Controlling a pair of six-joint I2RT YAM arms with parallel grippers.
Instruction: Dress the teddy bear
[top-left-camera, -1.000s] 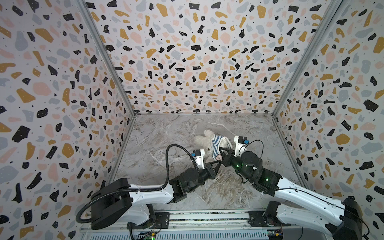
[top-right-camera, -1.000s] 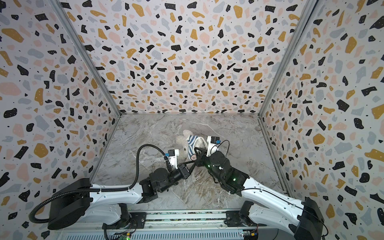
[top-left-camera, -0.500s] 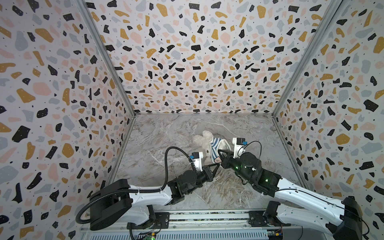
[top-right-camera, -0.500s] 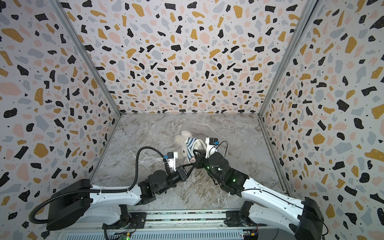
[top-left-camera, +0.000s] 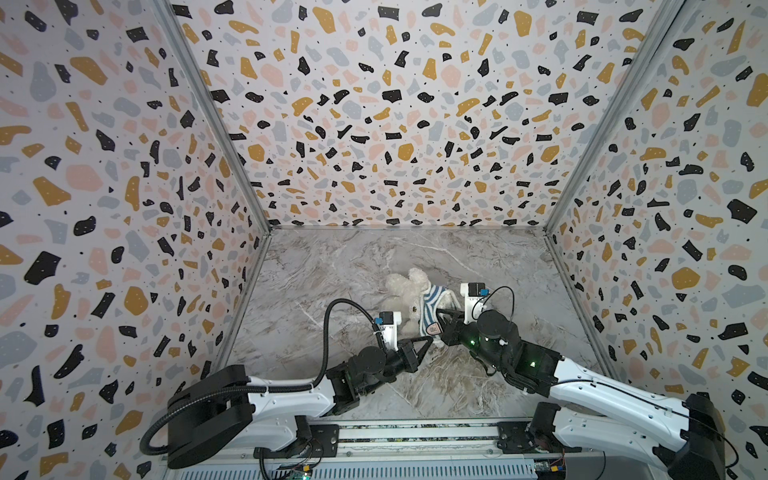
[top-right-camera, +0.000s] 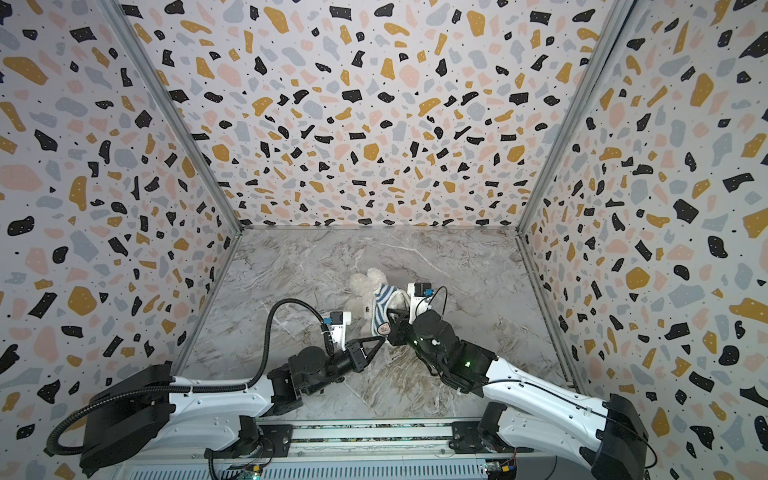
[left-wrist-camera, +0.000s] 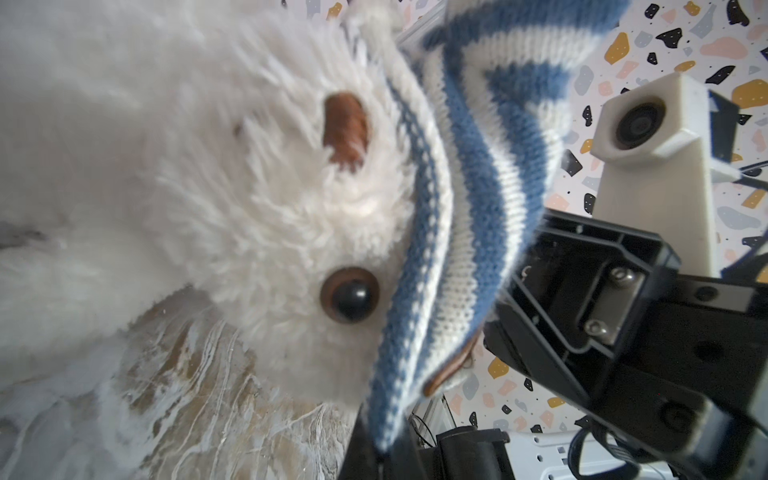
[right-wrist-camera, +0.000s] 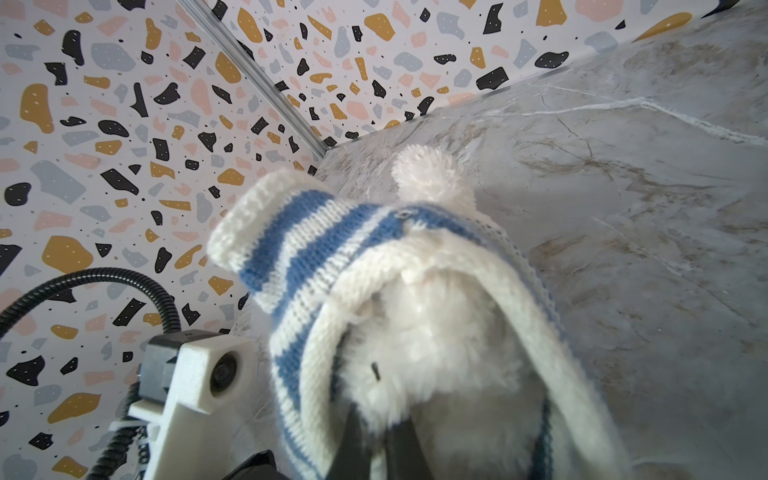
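The cream-white teddy bear (top-left-camera: 402, 289) (top-right-camera: 362, 289) is held up above the marble floor, and both top views show it mid-floor. A blue-and-white striped shirt (top-left-camera: 430, 308) (top-right-camera: 381, 306) sits over its head end, badge toward the front. My left gripper (top-left-camera: 429, 340) (top-right-camera: 381, 339) is shut on the shirt's hem; the left wrist view shows the hem (left-wrist-camera: 384, 419) running into it (left-wrist-camera: 380, 455), beside the bear's face (left-wrist-camera: 232, 199). My right gripper (top-left-camera: 443, 319) (top-right-camera: 393, 321) is shut on the shirt's other edge, close against the fur (right-wrist-camera: 432, 332). One ear (right-wrist-camera: 428, 174) pokes out past the shirt (right-wrist-camera: 299, 249).
Terrazzo-patterned walls (top-left-camera: 374, 124) close in the left, back and right sides. The marble floor (top-left-camera: 332, 266) stretches behind the bear. A metal rail (top-left-camera: 415, 432) with both arm bases runs along the front. A black cable (top-left-camera: 332, 332) loops above the left arm.
My left gripper's jaws have closed the last bit onto the shirt hem and drawn slightly toward the front. The bear and shirt shifted a little. The right gripper stays shut.
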